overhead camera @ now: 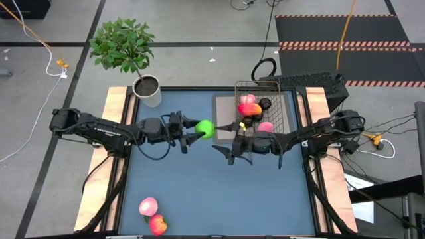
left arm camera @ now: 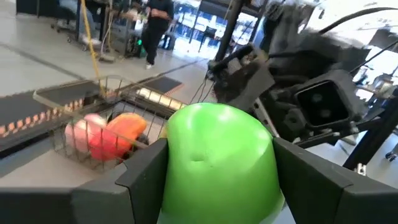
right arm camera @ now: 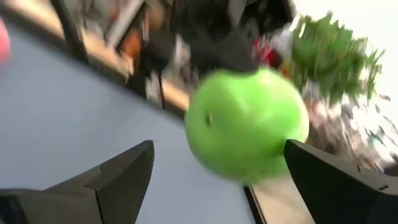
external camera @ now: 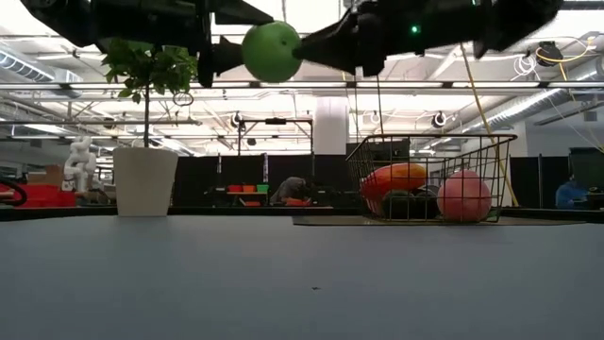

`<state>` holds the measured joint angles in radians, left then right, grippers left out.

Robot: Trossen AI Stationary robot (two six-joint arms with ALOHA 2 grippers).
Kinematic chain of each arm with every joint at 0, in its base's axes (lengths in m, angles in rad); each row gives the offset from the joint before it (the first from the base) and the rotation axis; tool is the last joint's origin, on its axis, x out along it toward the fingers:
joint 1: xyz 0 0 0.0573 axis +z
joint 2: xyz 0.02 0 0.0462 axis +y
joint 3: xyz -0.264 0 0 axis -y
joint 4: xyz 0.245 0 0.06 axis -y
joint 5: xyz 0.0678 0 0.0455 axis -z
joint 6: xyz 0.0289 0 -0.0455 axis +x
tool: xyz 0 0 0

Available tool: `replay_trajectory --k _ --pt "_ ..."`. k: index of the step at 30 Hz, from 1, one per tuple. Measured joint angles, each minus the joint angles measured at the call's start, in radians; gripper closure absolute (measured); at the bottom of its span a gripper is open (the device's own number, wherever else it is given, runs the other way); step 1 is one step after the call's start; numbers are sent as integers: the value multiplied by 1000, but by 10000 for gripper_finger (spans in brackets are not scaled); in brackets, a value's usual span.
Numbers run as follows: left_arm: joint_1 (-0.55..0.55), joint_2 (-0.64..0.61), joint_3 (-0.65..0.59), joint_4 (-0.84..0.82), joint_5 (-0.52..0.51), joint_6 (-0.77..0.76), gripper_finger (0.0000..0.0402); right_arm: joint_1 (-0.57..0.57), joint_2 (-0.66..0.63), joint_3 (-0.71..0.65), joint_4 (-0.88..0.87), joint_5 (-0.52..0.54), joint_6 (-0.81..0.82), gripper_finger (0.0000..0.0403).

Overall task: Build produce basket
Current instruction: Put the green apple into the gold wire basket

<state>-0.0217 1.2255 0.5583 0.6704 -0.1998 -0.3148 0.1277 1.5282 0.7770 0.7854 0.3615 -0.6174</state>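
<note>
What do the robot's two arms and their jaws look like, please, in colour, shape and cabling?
Both arms are dark, nearly black, built of jointed tubular links. The left arm and the right arm each trail thin black cables looping beside the links. The left gripper and the right gripper each end in two flat, dark, wedge-shaped jaws. A small green light glows on one wrist housing in the low view.

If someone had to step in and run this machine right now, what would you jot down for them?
Left hand: shut on the green apple, held high over the table's middle.
Right hand: open, empty, facing the apple, close to it.
Basket: at the far right of the table, already holding a pink peach, an orange-red piece and something dark.
Left: the apple, possibly a handover to the right hand, plus two pink-red fruits at the near left edge.
</note>
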Motion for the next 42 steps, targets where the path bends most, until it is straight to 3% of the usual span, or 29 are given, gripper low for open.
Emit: replay_trajectory --k 4,6,9,14,19,23,33,42 --pt "0 -1 1 -5 7 -9 135 6 -35 143 -436 181 125 47" --pt "0 0 1 -10 8 -9 129 5 -35 187 -475 272 155 47" --pt "2 -5 3 12 -6 -9 127 5 -36 197 -407 315 156 47" --pt "3 0 1 0 10 -35 138 11 -36 180 -441 241 159 48" --pt "8 0 1 9 9 -37 132 2 -35 159 -408 242 123 48" --pt "10 0 1 9 11 -55 127 11 -37 159 -423 278 197 48" --pt "12 0 1 5 8 -57 133 32 -36 159 -470 239 107 48" --pt "15 -1 0 10 3 -57 136 57 4 157 -317 180 -83 48"
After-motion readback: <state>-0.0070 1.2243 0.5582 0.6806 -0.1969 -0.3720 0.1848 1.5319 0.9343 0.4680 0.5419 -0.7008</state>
